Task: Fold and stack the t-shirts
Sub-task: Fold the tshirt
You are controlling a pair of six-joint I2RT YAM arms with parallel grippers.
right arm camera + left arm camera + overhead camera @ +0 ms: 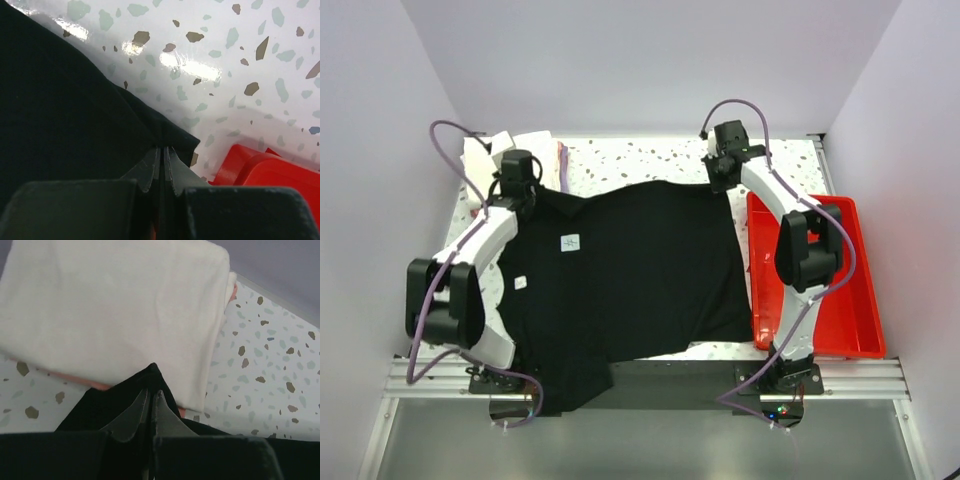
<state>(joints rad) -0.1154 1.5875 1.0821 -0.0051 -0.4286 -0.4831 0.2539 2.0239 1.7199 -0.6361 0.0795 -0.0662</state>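
The black t-shirt lies spread across the table, its near part hanging over the front edge. My left gripper is shut on its far left corner, right by the folded white t-shirt, which lies on a pink one. My right gripper is shut on the shirt's far right corner, close to the red tray. The folded stack sits at the far left corner of the table. A lavender shirt's edge shows in the stack.
The red plastic tray lies along the table's right side; its corner shows beside my right fingers. White walls close in the back and sides. Speckled tabletop shows behind the shirt.
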